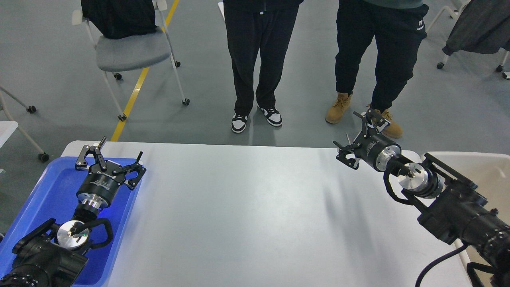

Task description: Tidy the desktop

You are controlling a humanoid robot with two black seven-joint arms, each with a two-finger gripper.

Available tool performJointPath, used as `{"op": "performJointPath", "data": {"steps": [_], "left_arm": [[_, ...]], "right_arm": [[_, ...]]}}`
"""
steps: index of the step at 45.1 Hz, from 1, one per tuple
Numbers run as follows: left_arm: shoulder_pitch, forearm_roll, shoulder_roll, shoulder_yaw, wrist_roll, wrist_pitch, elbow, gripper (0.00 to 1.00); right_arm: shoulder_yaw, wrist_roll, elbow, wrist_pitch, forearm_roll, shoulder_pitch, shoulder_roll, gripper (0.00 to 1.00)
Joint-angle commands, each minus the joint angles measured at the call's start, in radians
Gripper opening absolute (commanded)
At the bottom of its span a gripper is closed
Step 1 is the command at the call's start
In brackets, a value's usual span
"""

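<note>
The desktop (247, 207) is a large white-grey tabletop with rounded corners, and its surface shows no loose objects. My left gripper (119, 150) is open and empty, held over the far end of the blue tray (51, 191) at the table's left side. My right gripper (350, 133) is open and empty, held above the table's far right corner, fingers spread toward the far edge.
A beige bin (478, 167) stands at the right edge, partly behind my right arm. Two people (259, 59) stand just beyond the far edge. A grey chair (131, 52) with a dark garment stands at the back left.
</note>
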Motion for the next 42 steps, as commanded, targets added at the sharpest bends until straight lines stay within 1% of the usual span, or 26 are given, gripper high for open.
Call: {"op": "performJointPath", "data": {"steps": [1,6,11,23,30,42], "left_arm": [[0.0,0.0,0.0,0.0,0.0,0.0,0.0,1.0],[0.0,0.0,0.0,0.0,0.0,0.0,0.0,1.0],[0.0,0.0,0.0,0.001,0.0,0.0,0.0,1.0],[0.0,0.0,0.0,0.0,0.0,0.0,0.0,1.0],[0.0,0.0,0.0,0.0,0.0,0.0,0.0,1.0],[0.0,0.0,0.0,0.001,0.0,0.0,0.0,1.0]], "right_arm": [[0.054,0.002,-0.03,0.035,0.023,-0.063,0.018,1.0],[0.086,0.031,-0.06,0.102,0.023,-0.091,0.027,1.0],[0.1,0.043,-0.087,0.15,0.023,-0.103,0.047,1.0],[0.1,0.049,-0.09,0.165,0.023,-0.117,0.061,1.0],[0.101,0.052,-0.09,0.239,0.023,-0.14,0.061,1.0],[0.101,0.054,-0.09,0.247,0.023,-0.144,0.06,1.0]]}}
